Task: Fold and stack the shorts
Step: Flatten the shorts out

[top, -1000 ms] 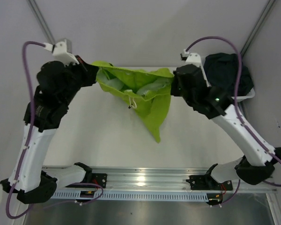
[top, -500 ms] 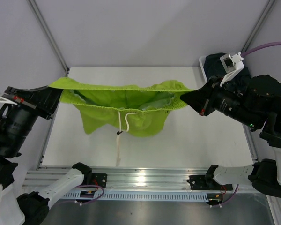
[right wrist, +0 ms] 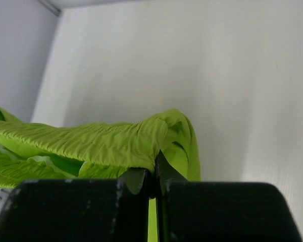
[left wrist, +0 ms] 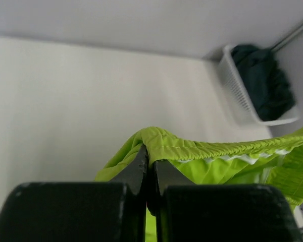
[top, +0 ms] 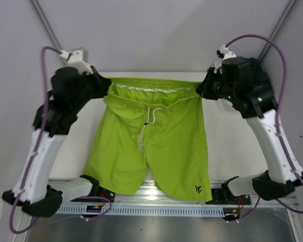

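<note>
The lime green shorts [top: 156,146] are spread open, front side up, with a white drawstring [top: 144,126] down the middle. Their legs reach to the near rail. My left gripper [top: 103,83] is shut on the left end of the waistband, and my right gripper [top: 202,88] is shut on the right end, so the band is stretched straight between them at the far side of the table. In the left wrist view the left gripper [left wrist: 150,154] pinches the elastic band of the lime shorts [left wrist: 207,151]. In the right wrist view the right gripper [right wrist: 155,160] pinches the lime shorts [right wrist: 91,141]. The dark navy-teal shorts [left wrist: 262,80] lie bunched in the basket.
A white mesh basket [left wrist: 235,96] stands at the table's far right corner, behind my right arm in the top view. An aluminium rail [top: 151,199] with the arm bases runs along the near edge. Grey walls close in the back and the sides.
Both arms swung up and back down, ending near where they began. The lime shorts went from a bunched, hanging bundle to fully unfurled, with the legs laid out toward the near rail.
</note>
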{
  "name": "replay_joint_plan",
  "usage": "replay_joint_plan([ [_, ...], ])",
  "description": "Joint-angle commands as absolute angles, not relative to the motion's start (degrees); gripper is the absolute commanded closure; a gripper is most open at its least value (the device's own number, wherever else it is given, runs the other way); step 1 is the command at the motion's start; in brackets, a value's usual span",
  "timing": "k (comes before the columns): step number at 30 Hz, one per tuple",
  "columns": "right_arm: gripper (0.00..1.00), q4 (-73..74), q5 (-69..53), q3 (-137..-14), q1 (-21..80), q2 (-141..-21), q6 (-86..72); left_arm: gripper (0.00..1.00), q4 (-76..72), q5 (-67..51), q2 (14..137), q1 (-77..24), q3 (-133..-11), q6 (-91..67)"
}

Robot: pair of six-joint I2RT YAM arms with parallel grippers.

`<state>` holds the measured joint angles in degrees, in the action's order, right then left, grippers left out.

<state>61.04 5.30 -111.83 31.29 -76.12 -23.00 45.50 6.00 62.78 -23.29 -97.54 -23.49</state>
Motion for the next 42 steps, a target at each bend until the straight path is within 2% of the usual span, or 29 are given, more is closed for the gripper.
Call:
replay_joint_plan([
  [1, 1.00, 52.0, -4.5, -105.0, 20.9, -81.4, -21.7, 1.00, 39.2, 6.3, 68.3, -19.4, -90.1, -24.1],
  [3, 1.00, 49.3, -8.3, -105.7, 15.9, -85.9, -22.4, 1.00, 34.9, 3.7, 75.4, -16.4, -88.1, -25.0],
  [5, 1.00, 47.6, -9.9, -110.4, 13.5, -96.4, -22.8, 1.00, 32.6, 0.4, 81.7, -13.8, -91.1, -25.4],
  [6, 0.91, 47.8, -9.8, -117.7, 11.7, -100.6, -23.3, 0.99, 32.7, -0.5, 88.6, -13.0, -93.1, -26.2],
  [7, 0.75, 48.3, -9.8, -122.4, 10.8, -105.0, -23.7, 0.84, 33.2, -2.5, 92.2, -12.2, -95.2, -26.8],
  [8, 0.52, 49.4, -9.2, -127.0, 10.3, -113.2, -24.2, 0.41, 35.5, -5.3, 95.5, -11.0, -102.9, -27.2],
  [9, 0.36, 50.8, -7.7, -131.6, 9.9, -116.5, -24.9, 0.20, 37.2, -5.2, 98.5, -10.7, -105.4, -27.9],
  [10, 0.33, 53.9, -6.8, -140.5, 9.3, -119.4, -25.3, 0.01, 40.4, -4.7, 103.0, -10.6, -108.0, -27.9],
  [12, 0.24, 55.0, -4.6, -144.7, 9.6, -122.1, -24.9, 0.01, 42.4, -3.3, 105.1, -10.5, -114.2, -28.0],
  [13, 0.06, 53.6, -4.1, -141.9, 10.8, -120.9, -23.3, 0.01, 42.6, -3.1, 105.1, -10.4, -114.5, -28.0],
  [14, 0.01, 52.2, -1.3, -138.4, 11.8, -119.3, -22.3, 0.01, 42.2, -3.0, 104.5, -10.2, -113.5, -27.9],
  [16, 0.01, 46.0, 0.0, -128.7, 15.0, -111.2, -20.0, 0.01, 40.5, -3.1, 102.7, -9.8, -110.5, -27.9],
  [17, 0.01, 43.6, 0.0, -117.7, 16.1, -108.2, -19.4, 0.01, 39.6, -3.6, 100.4, -9.4, -107.8, -28.1],
  [19, 0.03, 36.4, -3.0, -106.8, 18.4, -99.8, -19.1, 0.01, 37.4, -5.2, 97.7, -9.0, -105.2, -28.4],
  [20, 0.04, 34.6, -4.0, -97.6, 21.3, -97.5, -19.2, 0.01, 36.9, -5.0, 95.0, -8.9, -101.0, -28.4],
  [22, 0.09, 30.7, -3.4, -90.5, 25.7, -92.4, -19.9, 0.01, 35.5, -4.7, 92.0, -8.8, -98.3, -28.5],
  [23, 0.10, 29.8, -2.5, -85.2, 31.0, -91.2, -20.4, 0.01, 35.0, -4.5, 89.2, -8.7, -94.0, -28.8],
  [27, 0.19, 25.3, 2.3, -77.1, 43.6, -89.6, -25.4, 0.01, 33.2, -6.7, 83.0, -7.1, -86.4, -30.7],
  [33, 0.30, 17.5, 10.4, -75.1, 59.7, -96.0, -31.5, 0.01, 36.5, -8.6, 75.6, -1.8, -80.2, -32.5],
  [42, 0.37, 17.4, 9.0, -93.4, 68.2, -119.1, -36.3, 0.01, 40.3, -5.3, 62.9, 3.0, -76.6, -32.8],
])
